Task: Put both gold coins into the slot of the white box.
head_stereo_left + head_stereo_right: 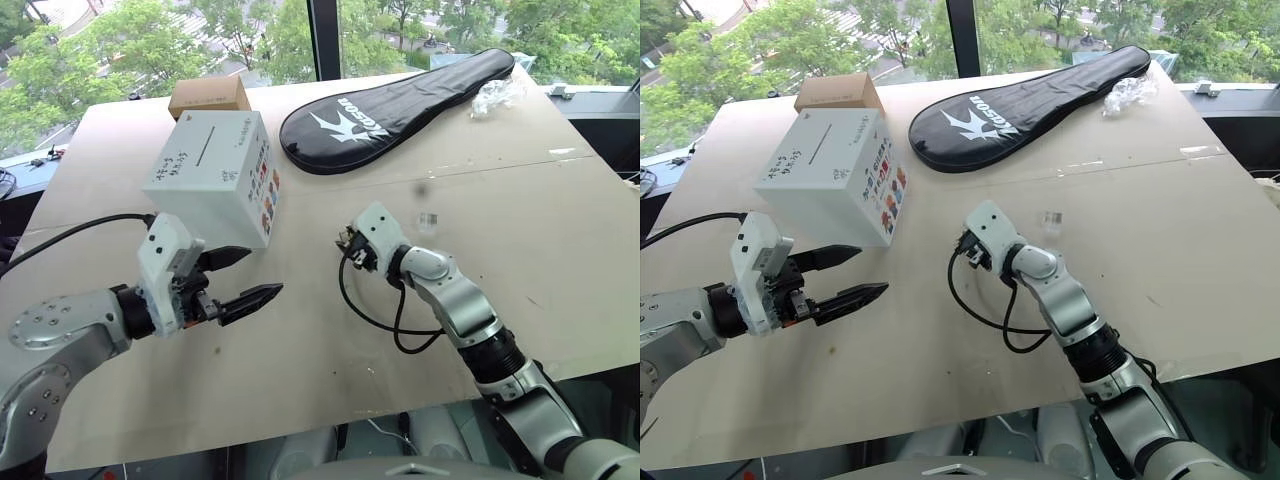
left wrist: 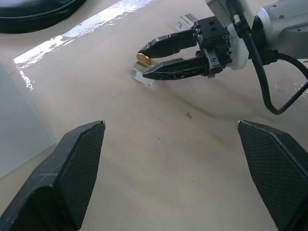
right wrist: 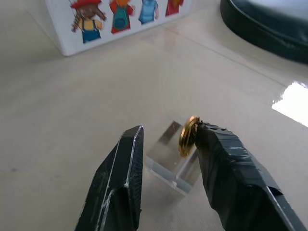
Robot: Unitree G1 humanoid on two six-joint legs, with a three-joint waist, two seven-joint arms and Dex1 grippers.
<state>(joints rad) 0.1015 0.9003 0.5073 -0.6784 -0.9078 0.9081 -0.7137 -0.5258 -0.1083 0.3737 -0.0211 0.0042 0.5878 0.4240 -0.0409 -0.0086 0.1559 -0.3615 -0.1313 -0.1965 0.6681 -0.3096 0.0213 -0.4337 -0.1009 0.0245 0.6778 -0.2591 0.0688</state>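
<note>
The white box (image 1: 215,175) stands at the table's left, its dark slot (image 1: 210,145) on the top face and small pictures along one side. One gold coin (image 3: 188,136) stands on edge on its clear casing (image 3: 171,163) on the table. My right gripper (image 3: 168,132) is open astride it. The coin touches one finger (image 3: 226,163), and the other finger stays clear of the casing. A second small clear casing (image 1: 428,220) lies just right of that hand; I cannot make out gold in it. My left gripper (image 1: 262,273) hovers open and empty in front of the box.
A flat brown cardboard box (image 1: 208,95) sits behind the white box. A long black racket cover (image 1: 400,100) lies across the far middle, with a wad of clear plastic wrap (image 1: 497,95) at its right end. A black cable (image 1: 385,320) loops under my right wrist.
</note>
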